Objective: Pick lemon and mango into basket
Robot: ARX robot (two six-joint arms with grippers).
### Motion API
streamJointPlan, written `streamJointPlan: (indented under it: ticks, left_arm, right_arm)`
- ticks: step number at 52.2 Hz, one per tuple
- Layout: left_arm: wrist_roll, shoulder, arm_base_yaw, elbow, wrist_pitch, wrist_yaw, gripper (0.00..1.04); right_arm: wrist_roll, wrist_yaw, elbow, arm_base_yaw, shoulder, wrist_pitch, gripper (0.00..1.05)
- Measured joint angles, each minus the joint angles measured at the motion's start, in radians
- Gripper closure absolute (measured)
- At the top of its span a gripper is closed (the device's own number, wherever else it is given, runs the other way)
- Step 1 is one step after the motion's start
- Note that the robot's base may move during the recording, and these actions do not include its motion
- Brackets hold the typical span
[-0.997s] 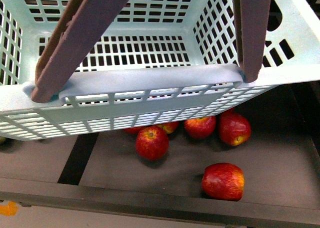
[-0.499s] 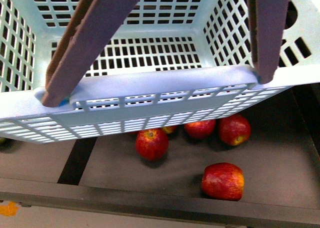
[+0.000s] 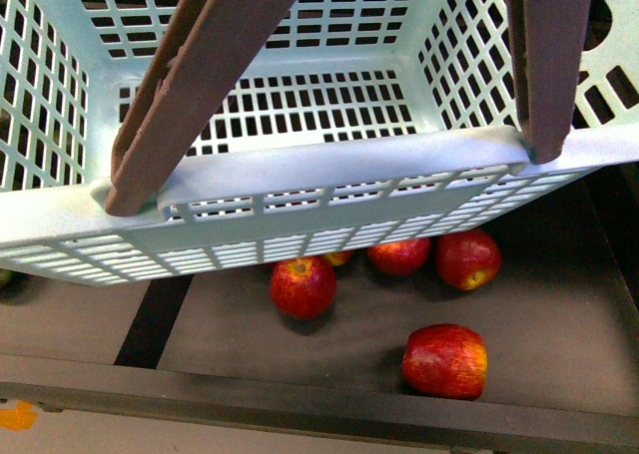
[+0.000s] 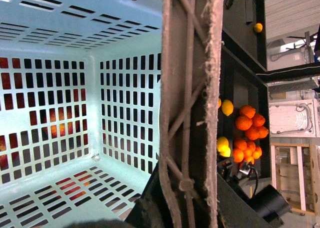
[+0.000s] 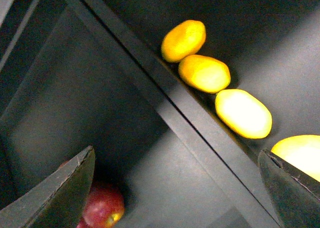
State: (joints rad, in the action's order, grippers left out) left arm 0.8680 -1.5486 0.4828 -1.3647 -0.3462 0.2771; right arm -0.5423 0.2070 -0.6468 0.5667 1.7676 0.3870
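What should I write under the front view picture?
Pale teal slotted plastic basket with brown handles above round red fruits on a dark shelf.

Looking like a mock grocery stall: lying sorted by kind in dark grey partitioned display bins (image 3: 559,314), round red apples (image 3: 304,286) and heaped orange mandarins (image 4: 248,133); hanging above, a pale teal slotted plastic shopping basket (image 3: 300,190); showing behind, bare wooden framing (image 4: 300,180), suggesting a workshop.

Right gripper (image 5: 175,153), dark grey wedge-shaped jaws
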Motion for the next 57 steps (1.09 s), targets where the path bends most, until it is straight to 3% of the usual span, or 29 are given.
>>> streamJointPlan:
  ticks: [19,32,46,57]
  left_arm:
    - [0.000,0.000,0.000,0.000,0.000,0.004,0.99]
    - [-0.001,-0.001,0.000,0.000,0.000,0.000,0.99]
    - [0.000,-0.001,0.000,0.000,0.000,0.003,0.99]
    - [0.000,-0.001,0.000,0.000,0.000,0.003,0.99]
  right_arm:
    - [-0.301,-0.121,-0.552,-0.072,0.469,-0.238,0.09]
    - [-0.397,-0.176,-0.918,-0.074,0.700,-0.419,0.09]
    - [-0.395,-0.189,-1.138,-0.089,0.829,-0.513,0.09]
    - [-0.393,-0.190,-1.183,-0.111,0.868,-0.529,0.09]
